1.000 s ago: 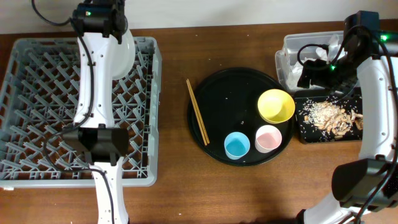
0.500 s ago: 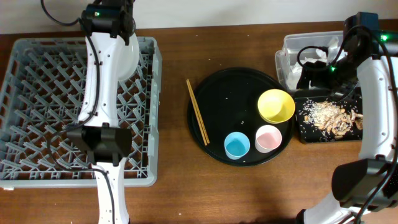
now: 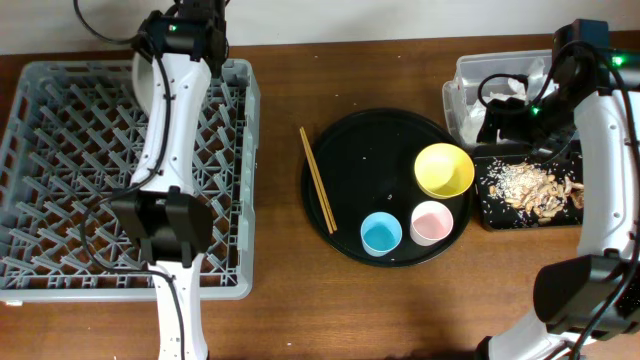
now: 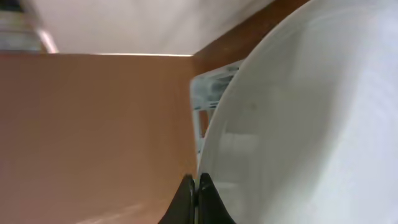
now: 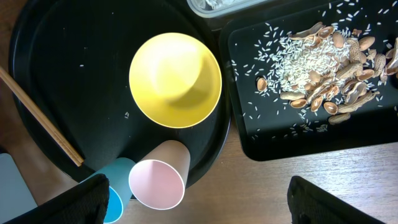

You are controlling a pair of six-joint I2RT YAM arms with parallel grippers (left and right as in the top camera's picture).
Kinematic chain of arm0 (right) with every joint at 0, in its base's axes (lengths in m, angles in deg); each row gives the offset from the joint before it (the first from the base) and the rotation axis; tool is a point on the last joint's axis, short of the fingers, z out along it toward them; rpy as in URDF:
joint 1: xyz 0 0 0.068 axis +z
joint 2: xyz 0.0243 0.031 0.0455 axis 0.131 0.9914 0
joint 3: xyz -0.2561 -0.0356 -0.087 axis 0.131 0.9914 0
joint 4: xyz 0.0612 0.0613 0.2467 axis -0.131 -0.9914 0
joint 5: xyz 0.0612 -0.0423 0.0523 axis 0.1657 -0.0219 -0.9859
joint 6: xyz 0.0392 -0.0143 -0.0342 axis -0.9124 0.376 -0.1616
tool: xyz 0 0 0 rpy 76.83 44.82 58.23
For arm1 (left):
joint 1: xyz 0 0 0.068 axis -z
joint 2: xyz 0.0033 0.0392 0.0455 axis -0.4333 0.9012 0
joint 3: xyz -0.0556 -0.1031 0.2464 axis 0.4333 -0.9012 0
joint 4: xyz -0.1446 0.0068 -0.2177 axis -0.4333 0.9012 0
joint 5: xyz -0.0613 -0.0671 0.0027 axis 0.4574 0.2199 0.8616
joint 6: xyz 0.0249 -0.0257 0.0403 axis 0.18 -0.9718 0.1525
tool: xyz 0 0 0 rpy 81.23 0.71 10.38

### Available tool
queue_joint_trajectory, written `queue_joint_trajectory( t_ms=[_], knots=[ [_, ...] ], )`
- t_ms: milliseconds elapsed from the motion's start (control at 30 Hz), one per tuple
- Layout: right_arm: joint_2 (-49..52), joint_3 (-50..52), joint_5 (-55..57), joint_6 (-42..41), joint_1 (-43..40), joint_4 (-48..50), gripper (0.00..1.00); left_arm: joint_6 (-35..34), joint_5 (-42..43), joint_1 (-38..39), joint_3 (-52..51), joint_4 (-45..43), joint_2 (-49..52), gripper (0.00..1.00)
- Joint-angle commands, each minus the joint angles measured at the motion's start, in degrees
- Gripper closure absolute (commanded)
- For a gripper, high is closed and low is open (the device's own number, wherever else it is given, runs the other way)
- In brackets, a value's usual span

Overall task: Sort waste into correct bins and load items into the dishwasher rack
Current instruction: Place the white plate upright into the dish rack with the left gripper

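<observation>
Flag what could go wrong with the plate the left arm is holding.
The left gripper pinches the plate only at its rim, so it could slip or swing. It hangs at the far edge of the dishwasher rack and might miss the pegs. The left arm hides it overhead.

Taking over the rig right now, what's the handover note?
Left gripper: shut on the plate rim, at the rack far edge; cannot tell if the plate is seated.
Right gripper: open, empty, by the bins.
Done: tissue in the clear tub, scraps in the black tray.
Left: slot the plate, then load the yellow bowl, blue cup, pink cup and chopsticks, all on the round tray.
</observation>
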Motion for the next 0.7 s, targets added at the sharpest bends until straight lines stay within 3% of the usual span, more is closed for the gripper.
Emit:
queue_joint_trajectory(
  t_ms=[0,133,400,667],
  knots=[
    [-0.63,0.31,0.55,0.22,-0.11,0.07,0.08,2.43,-2.84,0.61,-0.26,-0.26,-1.51,1.0],
    [-0.63,0.31,0.57,0.39,-0.11,-0.07,0.08,2.4,3.15,2.25,-0.26,2.82,-1.51,1.0],
    [-0.57,0.31,0.55,0.42,-0.11,-0.04,0.08,1.88,3.15,3.3,-0.26,2.99,-1.51,1.0],
    [-0.52,0.31,0.57,0.42,-0.11,-0.02,0.07,-7.69,-0.74,1.62,-0.26,7.17,-1.51,1.0]
  ],
)
